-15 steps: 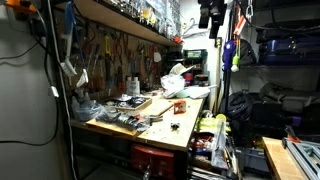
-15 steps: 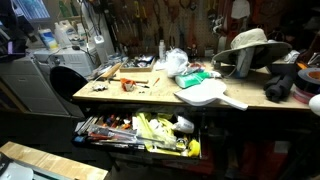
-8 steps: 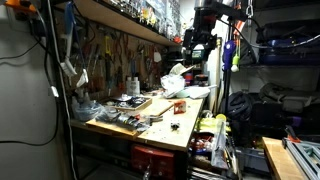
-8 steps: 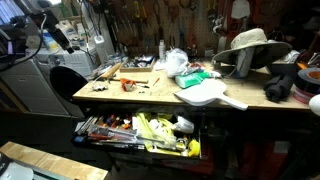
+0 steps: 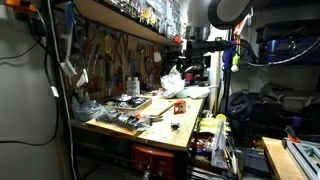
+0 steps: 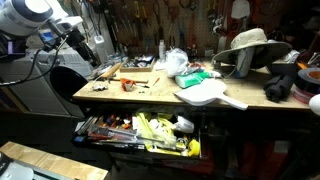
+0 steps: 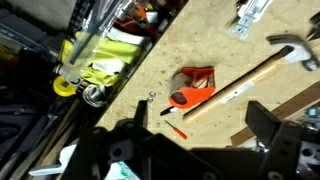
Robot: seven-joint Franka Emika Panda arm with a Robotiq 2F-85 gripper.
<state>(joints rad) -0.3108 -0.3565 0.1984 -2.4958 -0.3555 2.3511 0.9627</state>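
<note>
My gripper (image 7: 200,125) is open and empty, hovering above the wooden workbench (image 7: 215,40). Below it lie an orange-red tool (image 7: 195,85), a small orange screwdriver (image 7: 172,130) and a hammer with a wooden handle (image 7: 250,80). In both exterior views the arm hangs over the cluttered bench end, with the gripper (image 5: 193,62) (image 6: 92,55) well above the surface. The orange-red tool also shows in both exterior views (image 6: 128,85) (image 5: 179,106).
An open drawer (image 6: 140,130) (image 5: 212,135) full of yellow and mixed tools juts out below the bench front. A white bag (image 6: 175,60), a beige hat (image 6: 248,42) and a white flat piece (image 6: 205,95) sit on the bench. Tools hang on the back wall.
The arm has swung in and down over the bench; one second ago it was barely in view, now the gripper hangs above the orange-red tool and hammer.
</note>
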